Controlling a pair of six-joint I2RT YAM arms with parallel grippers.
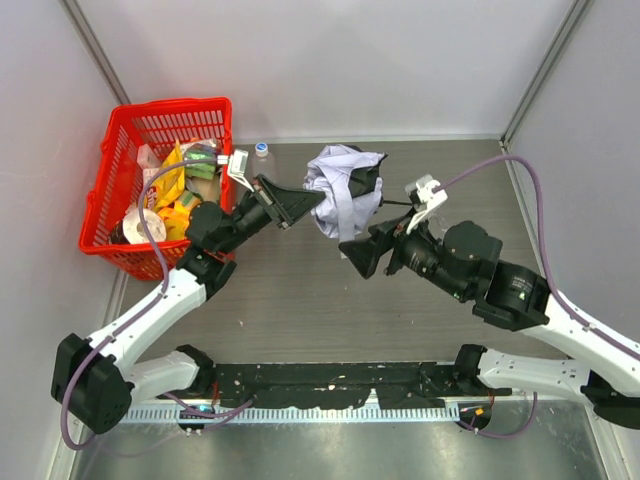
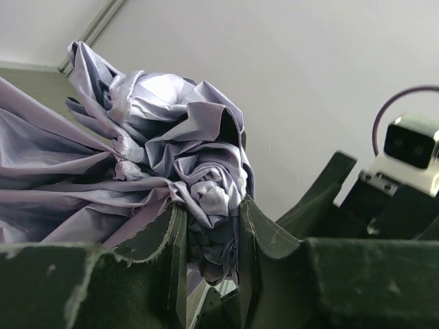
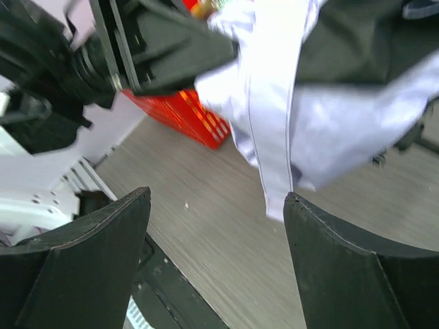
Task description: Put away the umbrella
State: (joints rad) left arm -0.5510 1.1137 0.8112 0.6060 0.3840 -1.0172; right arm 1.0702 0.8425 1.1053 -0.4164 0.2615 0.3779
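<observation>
The umbrella [image 1: 340, 188], a crumpled bundle of pale lavender fabric with black parts, hangs above the middle of the table. My left gripper [image 1: 312, 203] is shut on a fold of its fabric [image 2: 209, 199] at its left side. My right gripper [image 1: 358, 255] is open and empty, just below and right of the umbrella. In the right wrist view the fabric [image 3: 288, 116] hangs above and between my fingers [image 3: 329, 260], apart from them. The umbrella's shaft and handle are not clear.
A red basket [image 1: 120, 150] full of packets stands at the back left, also seen in the right wrist view [image 3: 185, 113]. A clear plastic bottle [image 1: 262, 155] stands just right of the basket. Grey walls enclose the table.
</observation>
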